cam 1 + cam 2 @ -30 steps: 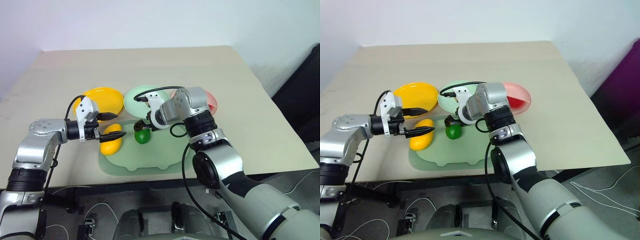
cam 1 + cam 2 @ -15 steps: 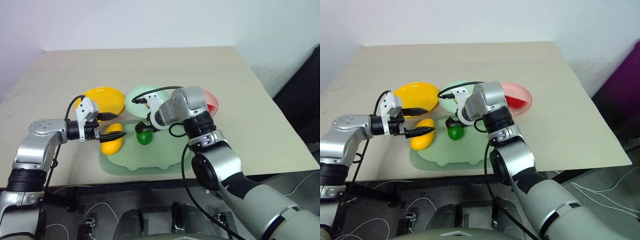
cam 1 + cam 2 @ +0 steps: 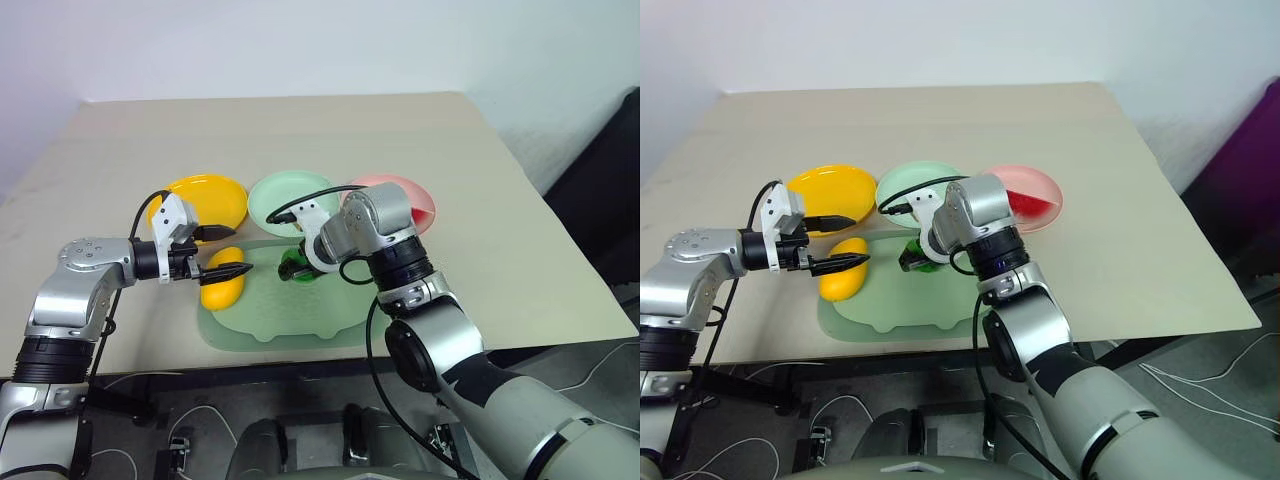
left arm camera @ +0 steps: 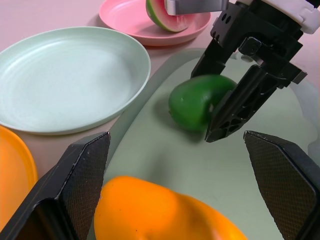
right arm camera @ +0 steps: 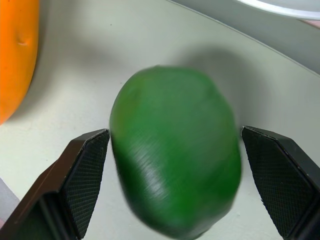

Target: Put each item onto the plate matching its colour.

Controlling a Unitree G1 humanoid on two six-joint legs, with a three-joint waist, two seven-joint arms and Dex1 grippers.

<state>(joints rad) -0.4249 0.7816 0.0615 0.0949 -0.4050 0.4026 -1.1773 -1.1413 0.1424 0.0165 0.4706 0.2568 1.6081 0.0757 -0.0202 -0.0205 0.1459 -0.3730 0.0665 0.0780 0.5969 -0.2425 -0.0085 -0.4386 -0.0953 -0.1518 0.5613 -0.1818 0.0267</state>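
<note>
The small green fruit (image 5: pixel 175 155) lies on the pale-green mat (image 3: pixel 300 315), and my right gripper (image 3: pixel 297 265) stands open over it, tilted down, one finger on each side. Beside it to the left on the mat lies the yellow fruit (image 3: pixel 222 290). My left gripper (image 3: pixel 238 250) hovers open just above that fruit, pointing right. Behind the mat stand the yellow plate (image 3: pixel 205 198), the mint green plate (image 3: pixel 285 195) and the pink plate (image 3: pixel 395 188). The red watermelon wedge (image 4: pixel 167 12) rests on the pink plate. The yellow and green plates hold nothing.
All of this stands on a beige table (image 3: pixel 300 130) whose near edge runs just in front of the mat. Wide bare tabletop lies behind the plates and to the right of the pink one.
My right gripper has drawn back and tipped further down, so its open fingers now stand around the green fruit. The left arm has kept still.
</note>
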